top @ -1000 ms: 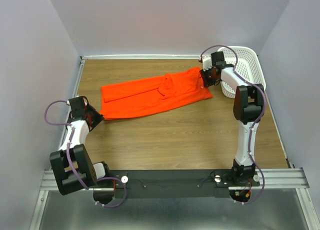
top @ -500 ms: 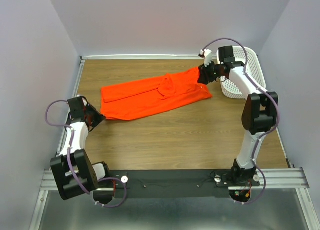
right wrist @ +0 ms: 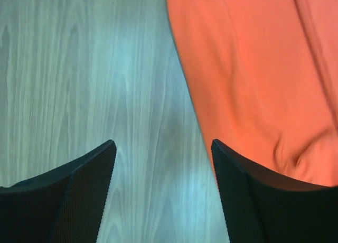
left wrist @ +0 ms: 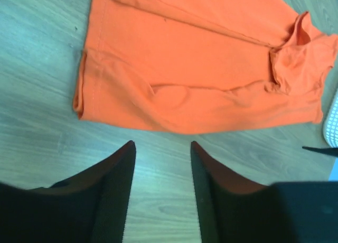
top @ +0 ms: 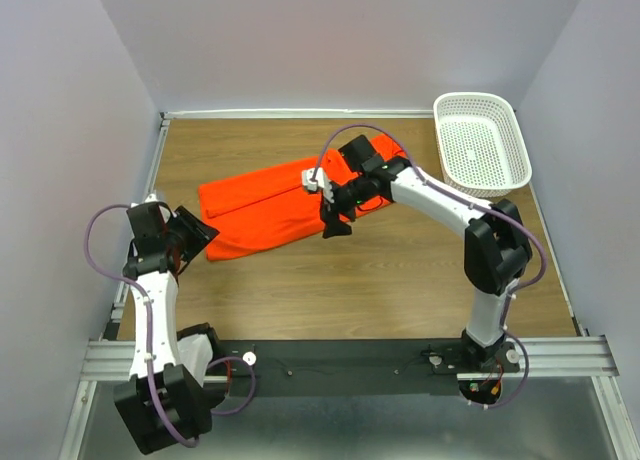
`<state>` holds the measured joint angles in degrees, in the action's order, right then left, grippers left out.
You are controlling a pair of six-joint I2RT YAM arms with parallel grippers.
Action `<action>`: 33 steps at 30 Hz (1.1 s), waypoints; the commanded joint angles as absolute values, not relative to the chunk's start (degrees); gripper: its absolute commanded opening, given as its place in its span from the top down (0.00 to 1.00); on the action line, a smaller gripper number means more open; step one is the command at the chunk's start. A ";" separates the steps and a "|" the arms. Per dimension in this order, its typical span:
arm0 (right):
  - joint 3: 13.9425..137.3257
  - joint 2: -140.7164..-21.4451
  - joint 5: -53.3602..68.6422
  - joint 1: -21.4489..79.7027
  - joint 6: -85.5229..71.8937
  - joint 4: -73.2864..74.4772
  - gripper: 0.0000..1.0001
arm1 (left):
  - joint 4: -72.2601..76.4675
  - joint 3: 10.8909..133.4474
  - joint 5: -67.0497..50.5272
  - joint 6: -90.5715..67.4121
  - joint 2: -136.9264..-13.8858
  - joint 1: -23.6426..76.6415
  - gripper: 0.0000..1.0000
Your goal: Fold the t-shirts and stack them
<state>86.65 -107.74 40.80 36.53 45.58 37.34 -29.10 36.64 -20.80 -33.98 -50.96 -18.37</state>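
Since 1 second ago the right gripper (top: pixel 336 227) has swung away from the white perforated basket (top: pixel 475 95) at the upper right and now hangs at the centre of the overhead view, over the near edge of the orange t-shirt (top: pixel 260 205). The left gripper (top: pixel 195 230) has let go of the shirt's lower-left corner and risen a little above it. Both jaws stand well apart and hold nothing. In the left wrist view bare wood shows between the fingers and the shirt lies just beyond them. In the right wrist view the fingers straddle wood with the shirt's edge at the right. The shirt lies as a long, loosely folded band across the upper middle of the wooden table (top: pixel 380 280), apart from the basket, with its neck end bunched under the right arm. From here, a close at that edge could catch only 1 layer, or just wood, and any drag would pull the loose fold open. Count: 1 t-shirt, 1 basket, 2 grippers.
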 commanded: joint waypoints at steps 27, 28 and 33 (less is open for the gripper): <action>116.81 -143.52 2.99 64.42 39.55 17.14 0.39 | -28.74 52.29 3.69 -23.64 -26.63 -18.19 0.20; 116.72 -143.79 2.73 64.42 39.55 17.05 0.39 | -28.57 52.38 3.17 -23.56 -26.54 -18.02 0.20; 113.22 -143.71 5.61 64.34 40.25 17.23 0.43 | -28.48 53.08 1.93 -23.82 -26.98 -17.84 0.20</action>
